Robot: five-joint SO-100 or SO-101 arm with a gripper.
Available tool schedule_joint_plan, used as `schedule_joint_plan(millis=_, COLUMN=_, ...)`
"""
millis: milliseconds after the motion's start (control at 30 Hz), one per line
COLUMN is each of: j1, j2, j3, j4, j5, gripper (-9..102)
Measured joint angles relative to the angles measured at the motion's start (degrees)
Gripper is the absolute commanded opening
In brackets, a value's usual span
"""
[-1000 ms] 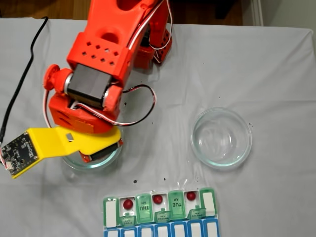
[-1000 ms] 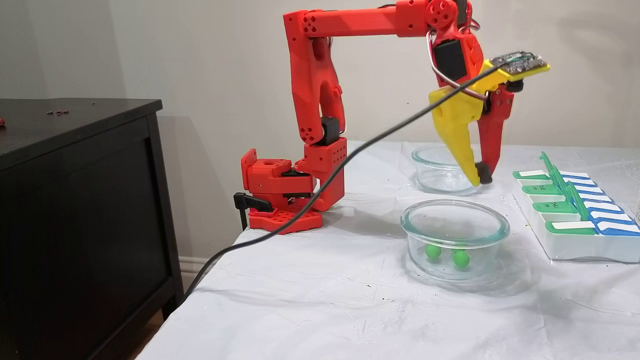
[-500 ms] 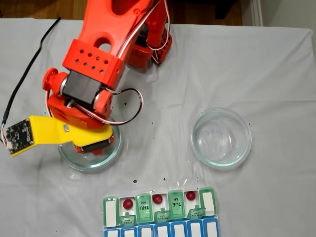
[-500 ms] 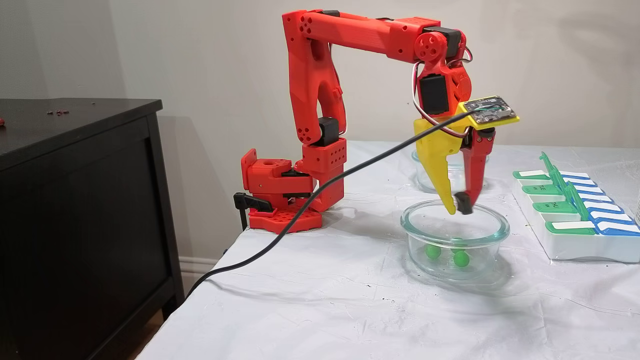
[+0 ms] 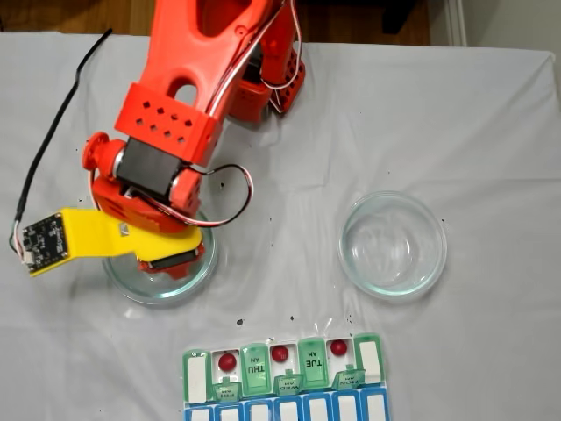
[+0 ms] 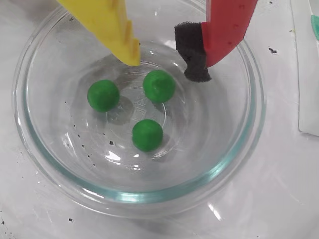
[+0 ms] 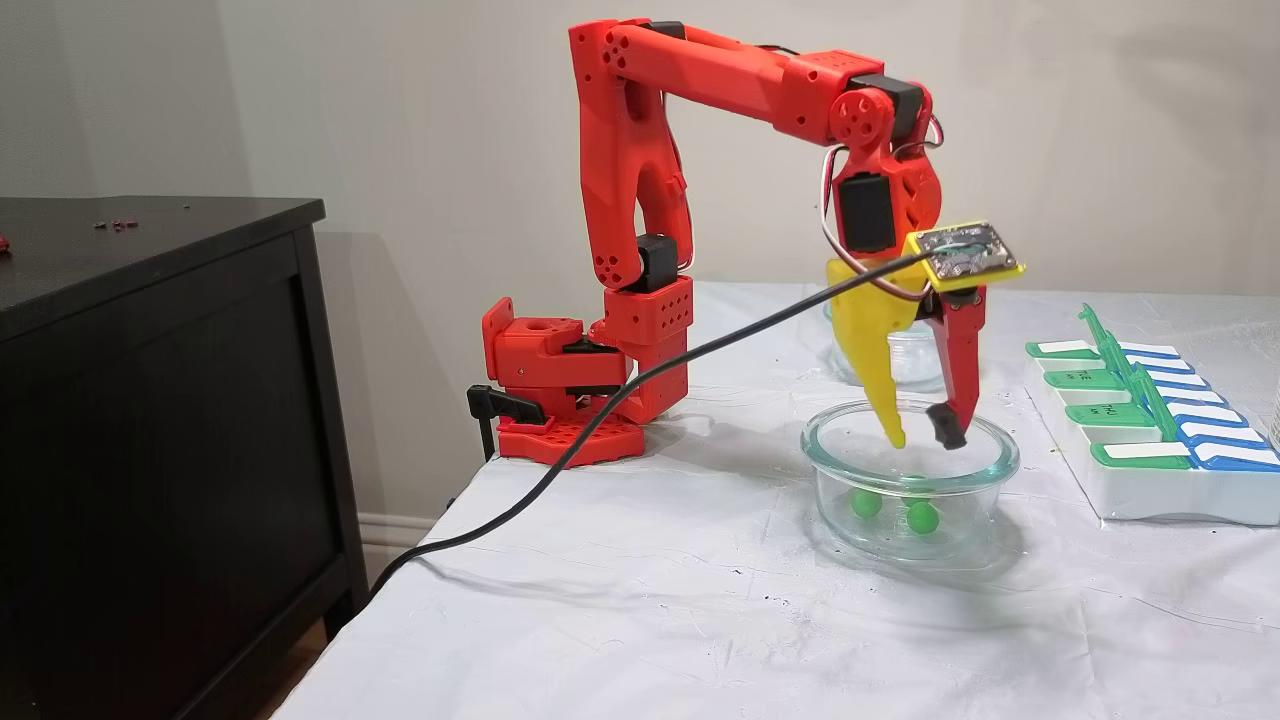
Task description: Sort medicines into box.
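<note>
The step in hand looks like picking one green ball out of the near glass dish (image 6: 45, 164). To do it well, the tool (image 6: 167, 62) should come straight down with its jaws kept spread, straddle a single ball, and close only once the tips sit below the ball's middle; smooth round balls on curved glass will likely roll if nudged off-centre.

In the wrist view the tool is open and empty, its yellow finger (image 6: 119, 35) and red, foam-padded finger (image 6: 224, 30) hanging inside the rim. The closest green ball (image 6: 159, 85) lies just below the gap; two more (image 6: 103, 95) (image 6: 147, 134) rest nearby.

Farther off, the box (image 5: 285, 373) holds three red balls (image 5: 280, 353), well apart from the tool. The other dish (image 5: 393, 244) stands on the tabletop (image 5: 491, 132).
</note>
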Motion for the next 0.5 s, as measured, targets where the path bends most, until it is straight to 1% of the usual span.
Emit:
schedule_joint_plan(millis=200, j1=0.09, j2=-0.26, j3=2.02, j4=-1.67, j5=-1.32, gripper=21)
schedule_joint_plan(millis=500, j1=0.09, j2=-2.99, j3=2.11, j4=-4.66, j5=-0.44, gripper=21)
